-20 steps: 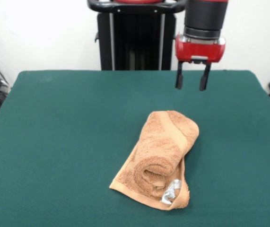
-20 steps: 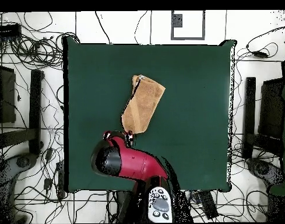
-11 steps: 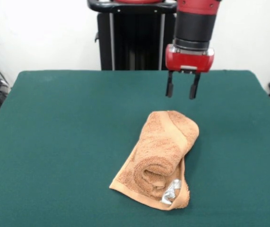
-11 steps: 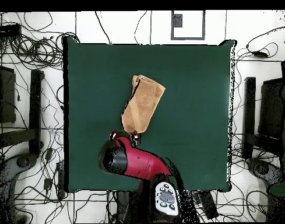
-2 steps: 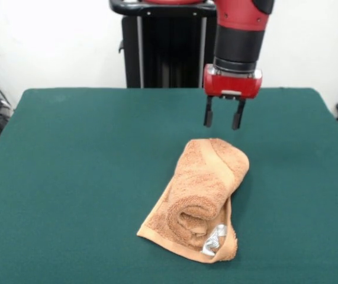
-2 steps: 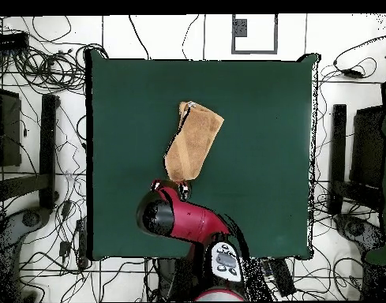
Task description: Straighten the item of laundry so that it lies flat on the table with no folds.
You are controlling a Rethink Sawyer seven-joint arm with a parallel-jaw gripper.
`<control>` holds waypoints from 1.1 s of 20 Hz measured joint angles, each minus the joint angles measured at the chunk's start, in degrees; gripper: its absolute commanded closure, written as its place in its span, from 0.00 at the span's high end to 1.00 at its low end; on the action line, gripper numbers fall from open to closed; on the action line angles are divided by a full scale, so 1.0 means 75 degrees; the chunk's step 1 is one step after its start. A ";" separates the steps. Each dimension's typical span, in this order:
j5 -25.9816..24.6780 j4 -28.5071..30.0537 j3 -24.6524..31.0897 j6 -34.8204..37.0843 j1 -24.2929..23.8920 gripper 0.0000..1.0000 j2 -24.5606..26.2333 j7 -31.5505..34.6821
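The item of laundry (image 5: 200, 198) is an orange-tan towel, folded and partly rolled, lying a little right of the middle of the table (image 5: 86, 171) in the front view. A white-silver label shows at its near edge. In the overhead view the towel (image 6: 193, 142) lies slanted near the centre of the green top (image 6: 259, 118). My gripper (image 5: 222, 121) hangs open just above and behind the towel's far end, holding nothing. From overhead the gripper (image 6: 178, 186) sits at the towel's lower tip, mostly hidden under the red arm.
A black pedestal (image 5: 169, 44) stands behind the table's far edge. Cables and black stands (image 6: 38, 142) lie on the floor around the table in the overhead view.
The gripper has moved left in the front view and lower, closing in on the towel's far end. The towel has not moved.
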 measured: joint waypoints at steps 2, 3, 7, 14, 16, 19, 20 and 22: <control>0.0001 -0.0002 0.0062 -0.0003 -0.0001 1.00 0.0166 0.0000; 0.0002 -0.0003 0.0081 -0.0008 0.0000 1.00 0.0200 0.0000; 0.0002 -0.0003 0.0188 -0.0099 0.0001 1.00 0.0399 0.0000; -0.0027 -0.0003 0.0222 -0.0280 0.0001 1.00 0.0683 0.0000; -0.0047 0.0000 0.0224 -0.0349 0.0001 1.00 0.0696 0.0000; -0.0049 0.0000 0.0224 -0.0409 0.0013 1.00 0.0693 0.0000; -0.0049 0.0000 0.0224 -0.0412 0.0017 1.00 0.0692 0.0000; -0.0049 0.0000 0.0224 -0.0415 0.0030 1.00 0.0686 0.0000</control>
